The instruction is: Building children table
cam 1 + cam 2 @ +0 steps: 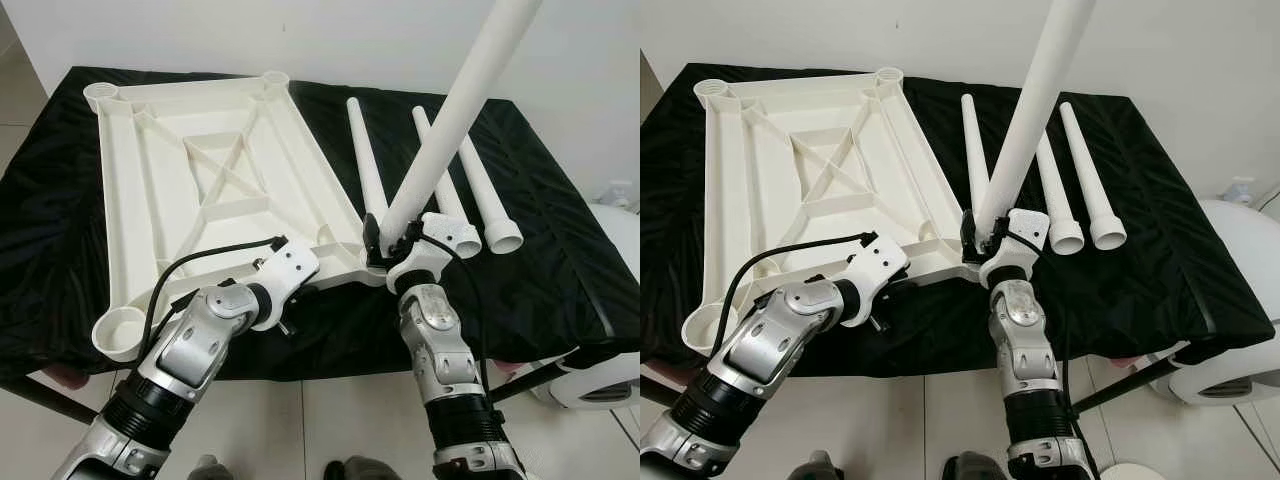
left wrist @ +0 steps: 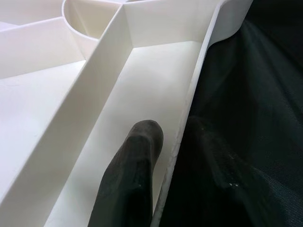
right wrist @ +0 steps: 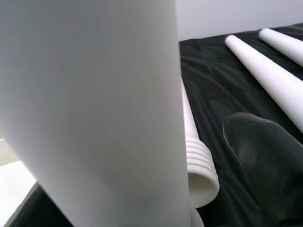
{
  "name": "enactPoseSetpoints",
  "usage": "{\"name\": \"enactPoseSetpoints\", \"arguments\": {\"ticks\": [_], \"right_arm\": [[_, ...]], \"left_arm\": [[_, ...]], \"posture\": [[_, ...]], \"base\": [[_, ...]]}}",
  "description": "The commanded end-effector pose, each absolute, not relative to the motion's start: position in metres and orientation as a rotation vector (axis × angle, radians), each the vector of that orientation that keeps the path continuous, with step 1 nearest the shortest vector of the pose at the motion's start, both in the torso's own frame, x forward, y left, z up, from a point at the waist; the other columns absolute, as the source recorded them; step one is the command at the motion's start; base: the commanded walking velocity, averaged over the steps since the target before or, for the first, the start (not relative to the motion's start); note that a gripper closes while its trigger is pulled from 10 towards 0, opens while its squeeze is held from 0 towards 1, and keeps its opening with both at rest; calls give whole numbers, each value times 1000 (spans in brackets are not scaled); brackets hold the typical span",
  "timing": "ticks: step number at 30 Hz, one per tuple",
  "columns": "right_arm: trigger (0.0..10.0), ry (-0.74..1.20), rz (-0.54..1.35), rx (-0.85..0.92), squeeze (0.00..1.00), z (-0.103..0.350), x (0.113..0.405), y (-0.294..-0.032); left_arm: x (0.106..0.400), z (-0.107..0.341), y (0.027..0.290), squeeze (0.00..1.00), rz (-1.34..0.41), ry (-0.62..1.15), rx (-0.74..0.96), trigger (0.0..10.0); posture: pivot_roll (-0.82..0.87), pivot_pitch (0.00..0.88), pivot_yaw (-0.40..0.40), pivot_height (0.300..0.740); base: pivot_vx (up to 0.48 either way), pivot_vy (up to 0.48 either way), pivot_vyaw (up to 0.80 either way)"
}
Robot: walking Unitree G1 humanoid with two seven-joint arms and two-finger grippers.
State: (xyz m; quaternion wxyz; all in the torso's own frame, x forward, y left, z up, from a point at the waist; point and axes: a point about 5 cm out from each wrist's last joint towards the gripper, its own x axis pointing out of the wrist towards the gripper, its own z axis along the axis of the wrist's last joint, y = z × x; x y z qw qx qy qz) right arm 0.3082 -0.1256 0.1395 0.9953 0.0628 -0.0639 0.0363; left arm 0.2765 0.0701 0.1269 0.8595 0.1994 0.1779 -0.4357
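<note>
A white table top point(image 1: 130, 200) lies upside down on the black-draped table, with round sockets at its corners. My right gripper point(image 1: 385, 240) is open around a long white table leg point(image 1: 450, 120), which leans up to the right with its lower end at the near right corner socket. In the right wrist view that table leg point(image 3: 94, 118) looms beside one black finger point(image 3: 270, 165). At the top's near rim my left gripper point(image 1: 300, 292) straddles the edge, one finger point(image 2: 132, 175) inside the rim point(image 2: 189, 109). Three loose legs point(image 1: 975, 160) point(image 1: 1050, 190) point(image 1: 1090, 180) lie to the right.
The black cloth point(image 1: 560, 250) hangs over the table's front edge. A white rounded object point(image 1: 610, 380) with a black pole stands on the tiled floor at the right. A white wall runs behind the table.
</note>
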Motion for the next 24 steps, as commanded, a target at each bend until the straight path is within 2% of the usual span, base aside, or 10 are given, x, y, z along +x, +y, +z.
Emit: {"name": "enactPoseSetpoints", "arguments": {"ticks": [1, 3, 4, 5, 9, 24], "right_arm": [[10000, -139, 76, 129, 1000, 140, 309, -129], [10000, -135, 106, 133, 1000, 141, 310, -130], [10000, -136, 136, 129, 910, 141, 311, -131], [10000, -132, 195, 140, 0, 142, 311, -131], [10000, -135, 349, 118, 0, 145, 311, -137], [10000, -103, 601, -34, 0, 148, 324, -172]], "left_arm": [[266, 111, 66, 0, -974, 451, 409, 10000], [266, 111, 66, 0, -973, 451, 409, 10000], [266, 111, 66, 0, -973, 452, 409, 10000], [266, 111, 66, 0, -973, 452, 408, 10000], [267, 111, 66, 0, -971, 452, 408, 10000], [269, 113, 65, 0, -973, 446, 407, 10000]], "posture": [[14, 36, -71, 740], [14, 36, -71, 740], [10, 42, -68, 740], [9, 43, -68, 740], [5, 47, -66, 740], [2, 44, -63, 740]], "base": [[0, 0, 0], [0, 0, 0], [0, 0, 0], [0, 0, 0], [0, 0, 0], [0, 0, 0]]}}
